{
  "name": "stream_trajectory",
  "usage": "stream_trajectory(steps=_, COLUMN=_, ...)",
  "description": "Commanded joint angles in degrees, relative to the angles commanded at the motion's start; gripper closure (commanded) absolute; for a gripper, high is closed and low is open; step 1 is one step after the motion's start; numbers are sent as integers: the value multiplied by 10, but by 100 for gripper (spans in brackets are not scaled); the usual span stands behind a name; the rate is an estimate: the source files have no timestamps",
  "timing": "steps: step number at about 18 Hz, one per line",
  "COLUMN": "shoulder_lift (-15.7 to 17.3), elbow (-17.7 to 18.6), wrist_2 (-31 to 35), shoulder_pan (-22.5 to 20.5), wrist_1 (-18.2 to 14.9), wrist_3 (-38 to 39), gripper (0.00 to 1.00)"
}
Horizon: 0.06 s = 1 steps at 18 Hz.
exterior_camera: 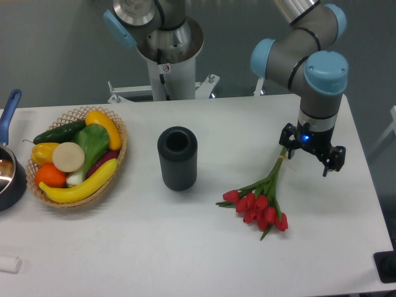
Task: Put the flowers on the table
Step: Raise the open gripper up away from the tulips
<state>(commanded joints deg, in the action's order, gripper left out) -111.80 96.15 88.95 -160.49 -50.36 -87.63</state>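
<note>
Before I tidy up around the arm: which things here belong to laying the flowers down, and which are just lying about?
Job:
flowers
table
gripper

Lying about:
dark ribbed vase
basket of fruit and vegetables
blue-handled pot

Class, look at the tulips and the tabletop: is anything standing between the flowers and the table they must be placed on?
Nothing visible does. The flowers have their blooms already on the table, stems lying flat on it too. The dark vase and basket stand off to the side.
</note>
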Motion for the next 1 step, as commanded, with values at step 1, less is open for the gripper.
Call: stream_trajectory(steps=1, shoulder_lift=0, elbow=1, wrist_2=0, shoulder_pan=-1, wrist_1=-1, wrist_3=0, gripper=0)
